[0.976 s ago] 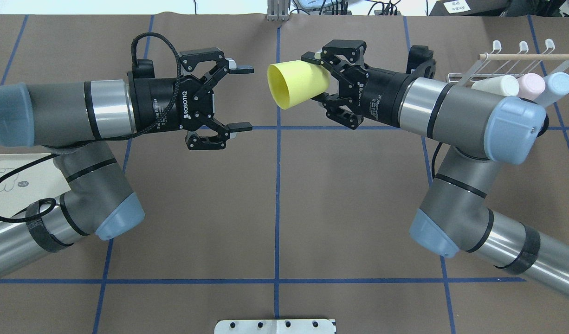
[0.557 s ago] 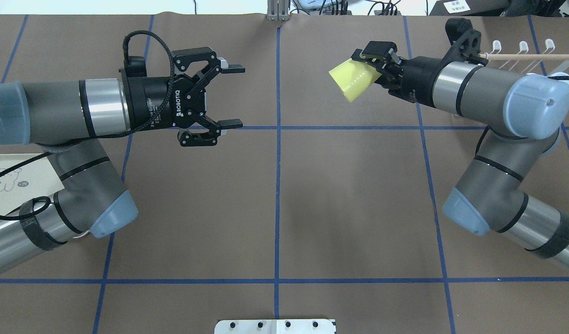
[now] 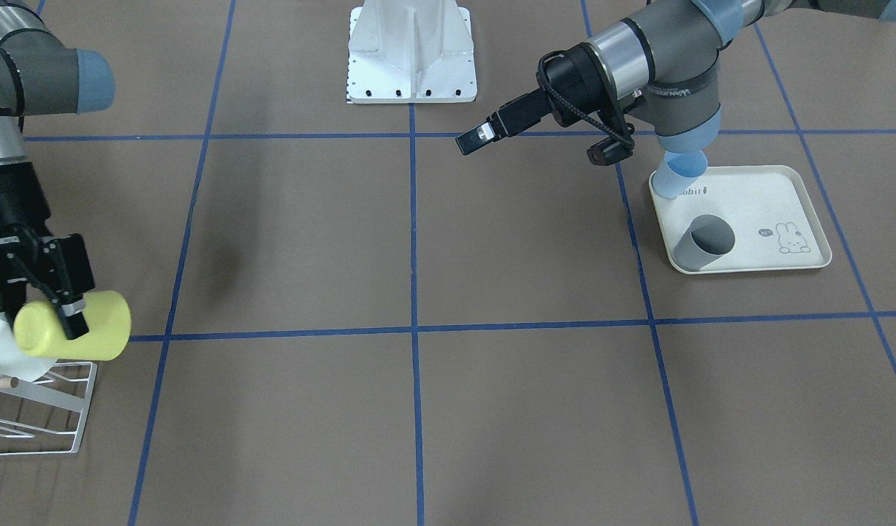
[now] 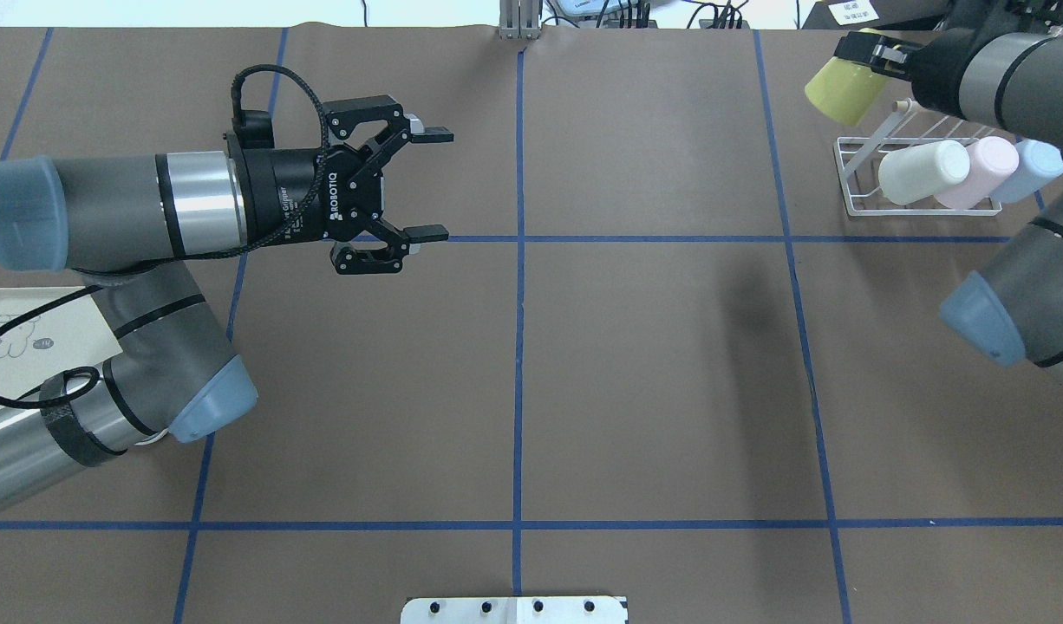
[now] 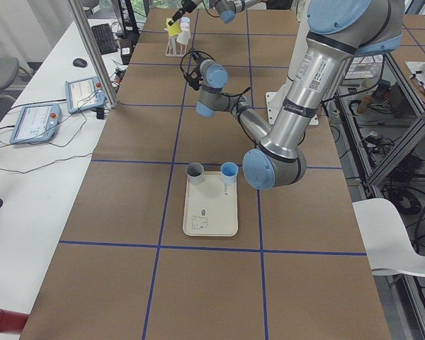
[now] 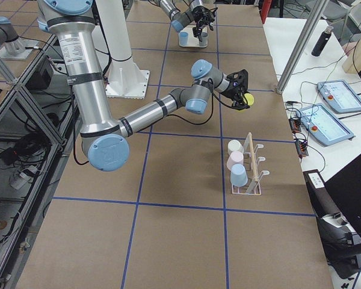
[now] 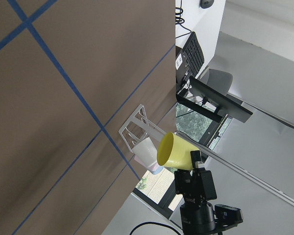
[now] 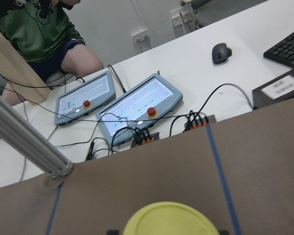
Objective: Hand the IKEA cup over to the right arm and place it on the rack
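**Yellow cup (image 4: 844,91) aloft beside the rack (image 4: 843,173)**

My left claw (image 4: 436,184) hangs spread, empty. My right claw (image 4: 878,54) clamps the yellow cup near its base, just off the rack. Light, stiff, slick plastic, I judge: modest squeeze

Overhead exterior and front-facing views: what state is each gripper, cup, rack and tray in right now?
left gripper: open, empty.
right gripper: shut on yellow cup.
yellow cup: held on its side in the air by the rack, on no prong.
rack: carries cream cup, pink cup, light-blue cup.
tray: holds grey cup and blue cup, both upright.
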Tool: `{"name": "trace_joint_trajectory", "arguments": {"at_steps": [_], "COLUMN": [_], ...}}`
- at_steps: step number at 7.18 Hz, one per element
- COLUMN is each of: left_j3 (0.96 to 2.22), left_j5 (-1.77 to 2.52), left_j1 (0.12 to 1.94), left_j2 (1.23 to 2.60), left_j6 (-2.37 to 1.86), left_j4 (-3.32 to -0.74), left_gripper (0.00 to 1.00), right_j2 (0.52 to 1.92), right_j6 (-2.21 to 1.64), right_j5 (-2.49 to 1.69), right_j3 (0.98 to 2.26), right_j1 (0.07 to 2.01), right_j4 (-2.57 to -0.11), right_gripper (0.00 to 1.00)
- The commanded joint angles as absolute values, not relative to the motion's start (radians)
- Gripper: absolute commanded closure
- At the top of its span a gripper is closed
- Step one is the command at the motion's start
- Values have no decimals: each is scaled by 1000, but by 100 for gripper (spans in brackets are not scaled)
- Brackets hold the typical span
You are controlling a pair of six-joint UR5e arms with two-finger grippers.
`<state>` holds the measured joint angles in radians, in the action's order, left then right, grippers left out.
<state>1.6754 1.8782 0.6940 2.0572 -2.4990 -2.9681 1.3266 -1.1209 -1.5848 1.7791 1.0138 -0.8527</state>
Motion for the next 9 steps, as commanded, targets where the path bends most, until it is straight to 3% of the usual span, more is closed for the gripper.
{"name": "trace_joint_trajectory", "arguments": {"at_steps": [1,4,9], "left_j3": [1660,1652,1654], "left_j5": [1878,1876,1876], "left_j1": [693,686,684], "left_j2": [2054,2048,2049], "left_j6": [-2499,-2499,-2499], "left_j4": [-2968,-2970,-2970], "left_gripper": [0,0,0], "right_j2": [1211,1204,1215], "right_j6": [-999,-1008,-1031], "right_j5": [-1505,-1386,-1350], "right_j3": [1659,1522,1488], "right_j1": [1090,1092,1043], "right_j4": [-946,-937,-937], "right_gripper": [100,100,95]}}
